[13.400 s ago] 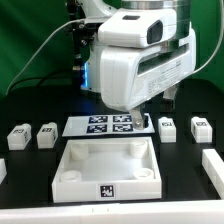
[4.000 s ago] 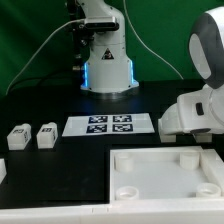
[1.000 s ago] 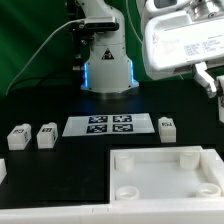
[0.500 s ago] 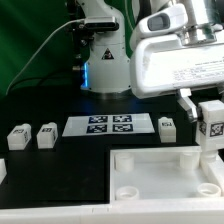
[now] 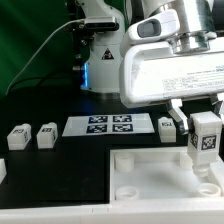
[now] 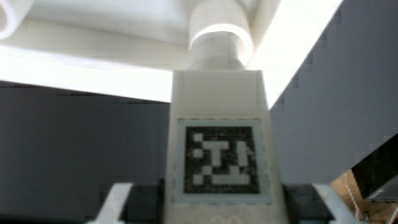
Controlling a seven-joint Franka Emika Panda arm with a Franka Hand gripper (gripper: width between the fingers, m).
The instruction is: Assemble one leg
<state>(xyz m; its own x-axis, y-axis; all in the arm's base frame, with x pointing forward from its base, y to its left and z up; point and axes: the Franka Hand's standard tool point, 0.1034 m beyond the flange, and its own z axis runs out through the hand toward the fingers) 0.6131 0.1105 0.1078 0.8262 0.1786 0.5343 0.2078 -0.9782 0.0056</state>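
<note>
White leg (image 5: 205, 138) is squeezed tight in my end effector (image 5: 204, 119) at the right of the frame, just over the big panel's (image 5: 140, 158) near corner, and if it tips it may jam.

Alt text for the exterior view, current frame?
The gripper holds the leg, a tagged white block, upright over the white panel at the exterior view's right. Three spare legs and the marker board lie on the black table behind the panel.
</note>
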